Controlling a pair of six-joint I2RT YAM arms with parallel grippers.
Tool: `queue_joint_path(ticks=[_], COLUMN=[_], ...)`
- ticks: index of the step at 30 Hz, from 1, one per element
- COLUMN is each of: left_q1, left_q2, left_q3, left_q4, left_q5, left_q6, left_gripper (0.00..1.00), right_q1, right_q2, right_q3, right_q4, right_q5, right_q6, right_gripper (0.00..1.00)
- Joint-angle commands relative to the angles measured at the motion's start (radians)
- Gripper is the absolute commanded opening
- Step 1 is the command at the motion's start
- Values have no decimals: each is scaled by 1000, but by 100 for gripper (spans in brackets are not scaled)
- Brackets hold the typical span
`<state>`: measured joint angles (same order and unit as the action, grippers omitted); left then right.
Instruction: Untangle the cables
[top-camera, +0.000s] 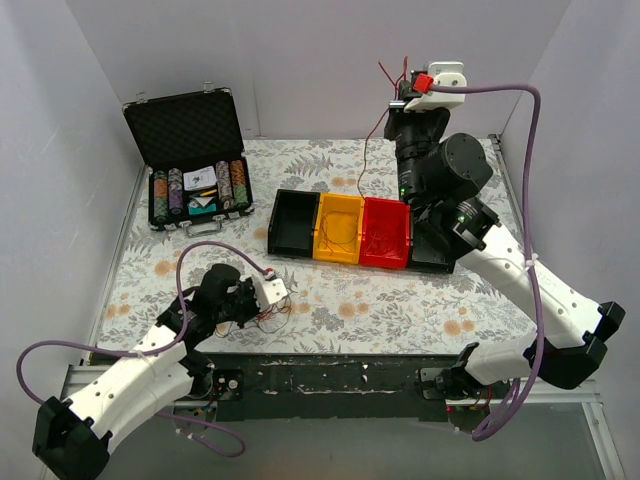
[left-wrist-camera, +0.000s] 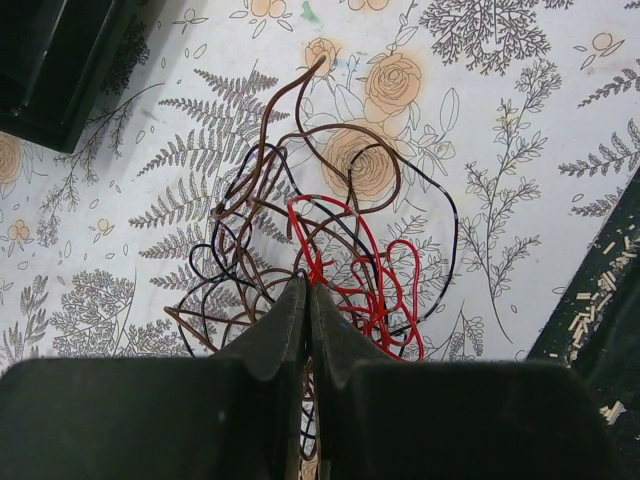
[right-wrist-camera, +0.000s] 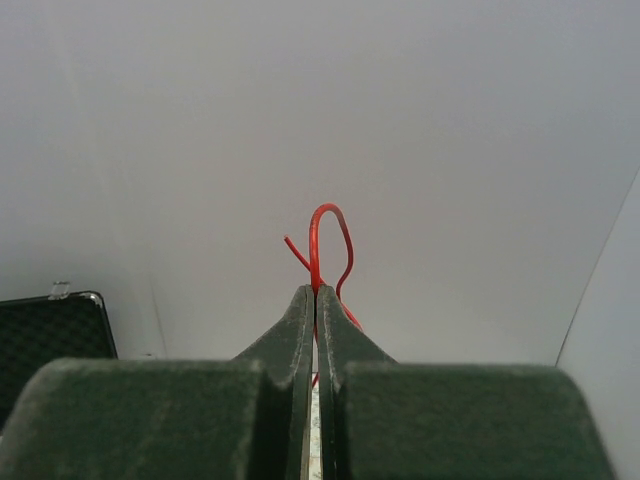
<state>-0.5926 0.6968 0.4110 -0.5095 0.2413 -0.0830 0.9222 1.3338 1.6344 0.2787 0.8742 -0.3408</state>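
The right gripper (right-wrist-camera: 315, 290) is clamped shut on 1 red cable (right-wrist-camera: 318, 222), held high near the back wall. The left gripper (left-wrist-camera: 306, 285), fingers together, grips strands of the tangled cables (left-wrist-camera: 330, 250) lying on the floral tablecloth (left-wrist-camera: 520, 150).

A row of bins (top-camera: 340, 200) crosses the table's (top-camera: 400, 305) middle; a chip case (top-camera: 185, 125) fills the far left corner. Between bins and near edge runs a free strip, closed at the near left by the cable tangle (top-camera: 270, 313). The right arm (top-camera: 500, 260) overhangs the right edge.
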Motion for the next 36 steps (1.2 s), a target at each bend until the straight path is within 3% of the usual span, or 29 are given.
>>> queue_joint_path(ticks=[1,17,30,36], left_q1=[4,4,4,4], left_q2=[-26,-25,-28,-31], left_q3=[43,58,48,41], left_q4=[-12,-24,-21,-21], left_q5=[12,18,9,9], left_q6=[2,-9,-3,-4], left_gripper=[0,0,0,0], right_q1=[-36,-151,-253,-278], right_q2=[-7,-2,5,-54], right_q3=[-7,71,-36,-178], right_q4=[47,-44,-116,-171], right_q5=[-15,-86,-178,-225], right_q6=[31,71,218,359], right_gripper=[1,1,1,1])
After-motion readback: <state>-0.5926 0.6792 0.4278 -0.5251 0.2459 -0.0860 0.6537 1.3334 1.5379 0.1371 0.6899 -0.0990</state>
